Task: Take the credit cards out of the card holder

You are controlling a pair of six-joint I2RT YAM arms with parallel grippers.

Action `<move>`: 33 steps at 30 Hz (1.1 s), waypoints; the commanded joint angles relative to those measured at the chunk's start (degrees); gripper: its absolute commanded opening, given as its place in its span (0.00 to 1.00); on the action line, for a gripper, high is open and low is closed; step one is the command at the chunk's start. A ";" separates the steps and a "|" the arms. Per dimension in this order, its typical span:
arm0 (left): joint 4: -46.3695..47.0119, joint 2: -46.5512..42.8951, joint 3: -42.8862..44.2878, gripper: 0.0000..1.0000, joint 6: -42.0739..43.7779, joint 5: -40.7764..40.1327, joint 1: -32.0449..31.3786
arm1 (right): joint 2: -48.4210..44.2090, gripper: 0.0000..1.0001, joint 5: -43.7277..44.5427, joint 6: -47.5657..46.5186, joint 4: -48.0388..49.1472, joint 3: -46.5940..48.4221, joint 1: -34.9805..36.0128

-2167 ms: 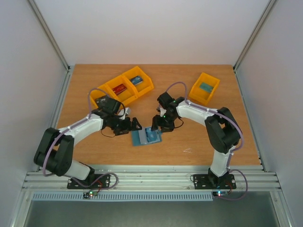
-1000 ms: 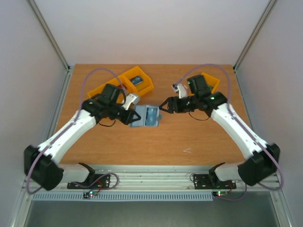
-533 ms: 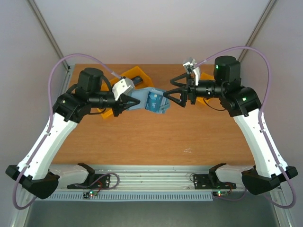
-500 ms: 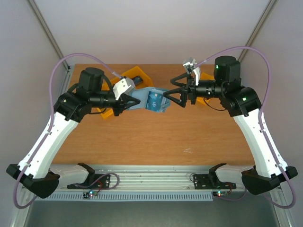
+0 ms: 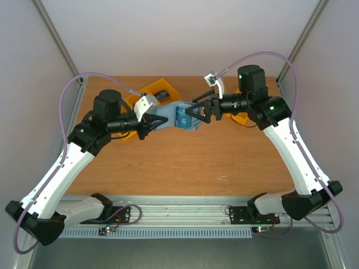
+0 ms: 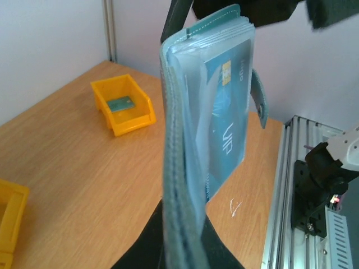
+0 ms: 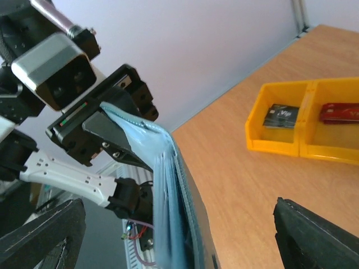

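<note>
1. Above the desk (image 5: 185, 162), well clear of the wood: card holder (image 5: 178, 116), raised between the two arms, standing on edge and partly open.
2. Pinched at one end by the left hand (image 5: 152, 121), fingers pressed together on the blue-teal cover.
3. Facing it from the other side: right hand (image 5: 192, 110), fingers spread wide to either side of the holder's free end. Touching it or just apart, cannot tell.
4. Inside the holder, from the left wrist view: blue card (image 6: 227, 126) tucked behind a clear sleeve, with a gold chip near the top and "VIP" down its face. More sleeves stacked alongside, contents not readable. Snap strap (image 6: 259, 100) sticking out at the far side.
5. Toward the far left of the desk, from the right wrist view: orange divided bin (image 7: 279, 144). Dark grey card (image 7: 282, 116) lying flat in one compartment, red card (image 7: 342, 112) lying flat in the adjoining one.
6. Toward the far right of the desk, well apart from the divided bin: orange single bin (image 6: 133, 119), with a teal card (image 6: 120, 103) lying flat on its floor.
</note>
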 commanded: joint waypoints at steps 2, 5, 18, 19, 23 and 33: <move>15.06 -2.52 -1.52 0.00 -7.83 4.98 -0.10 | -0.17 0.81 -2.41 -3.69 -0.36 -1.42 2.60; 14.95 -2.29 -1.44 0.00 -9.54 8.17 -0.10 | -0.74 0.67 -4.93 -5.63 -0.78 -2.70 2.60; 15.54 -6.72 -8.84 0.59 -25.19 -10.67 0.21 | 0.17 0.01 10.15 3.96 -6.74 -1.33 1.65; 14.90 -7.28 -9.93 0.65 -25.47 -15.35 0.43 | 1.44 0.01 15.22 5.97 -11.29 0.41 1.36; 13.78 -8.97 -12.01 0.65 -20.94 -25.34 1.30 | 6.37 0.01 33.61 11.05 -31.46 6.47 1.43; 26.19 -15.20 -21.66 0.50 18.48 10.12 -4.30 | 7.21 0.01 39.54 13.61 -36.91 6.64 9.79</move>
